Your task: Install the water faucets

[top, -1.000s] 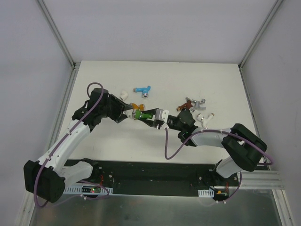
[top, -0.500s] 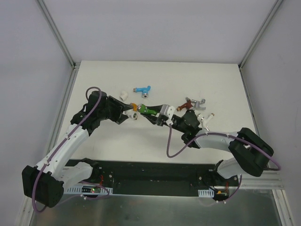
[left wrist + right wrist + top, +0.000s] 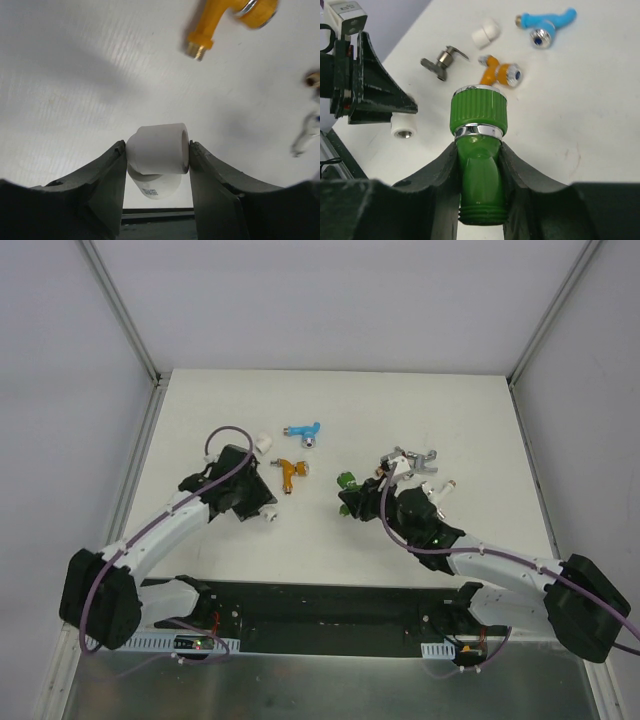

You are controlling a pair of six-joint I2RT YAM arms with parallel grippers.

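My right gripper (image 3: 479,152) is shut on the green faucet (image 3: 480,135), held above the table right of centre (image 3: 347,481). My left gripper (image 3: 156,150) is shut on a stubby white pipe fitting (image 3: 159,149), low over the table at the left (image 3: 266,511); the fitting also shows in the right wrist view (image 3: 403,128). The two grippers are apart. The orange faucet (image 3: 290,470) and blue faucet (image 3: 303,430) lie between and behind them. A dark grey faucet (image 3: 444,60) lies near the left gripper. Silver (image 3: 418,458), reddish-brown (image 3: 386,469) and white (image 3: 440,490) faucets lie behind the right arm.
A loose white fitting (image 3: 263,442) lies left of the blue faucet, also in the right wrist view (image 3: 485,32). Grey walls with metal rails close the table at left, right and back. The black base rail (image 3: 320,605) runs along the near edge.
The two grippers met at the table's middle with the green faucet and the white fitting together. Now they have drawn apart: left back left with the fitting, right back right with the green faucet.
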